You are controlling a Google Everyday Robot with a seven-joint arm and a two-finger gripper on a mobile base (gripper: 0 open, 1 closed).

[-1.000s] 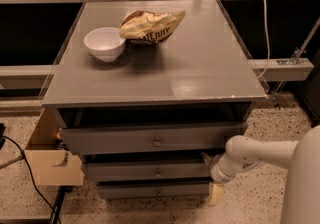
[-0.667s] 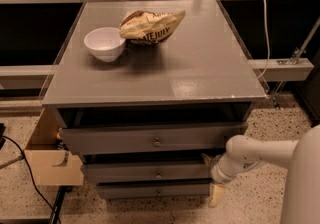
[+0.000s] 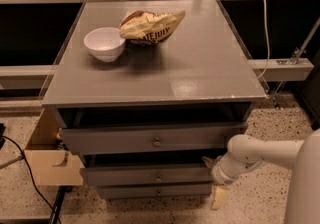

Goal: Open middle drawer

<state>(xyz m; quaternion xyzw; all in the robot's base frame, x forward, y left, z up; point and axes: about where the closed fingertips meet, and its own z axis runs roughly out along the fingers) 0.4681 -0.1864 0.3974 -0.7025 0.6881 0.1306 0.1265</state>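
The grey cabinet has three flat-fronted drawers stacked under its top. The middle drawer (image 3: 150, 174) has a small round knob (image 3: 158, 177) at its centre and stands a little out from the cabinet, with a dark gap above it. My gripper (image 3: 214, 178) is at the right end of this drawer's front, on the white arm (image 3: 260, 153) that reaches in from the right. The taller top drawer (image 3: 150, 139) is pulled out less far. Below the middle one, the lowest drawer (image 3: 155, 191) sits furthest back.
A white bowl (image 3: 104, 43) and a crumpled snack bag (image 3: 150, 26) rest on the cabinet top (image 3: 200, 68). An open cardboard box (image 3: 45, 160) and a black cable (image 3: 25, 178) lie on the speckled floor at the left. A rail and white cable run behind at the right.
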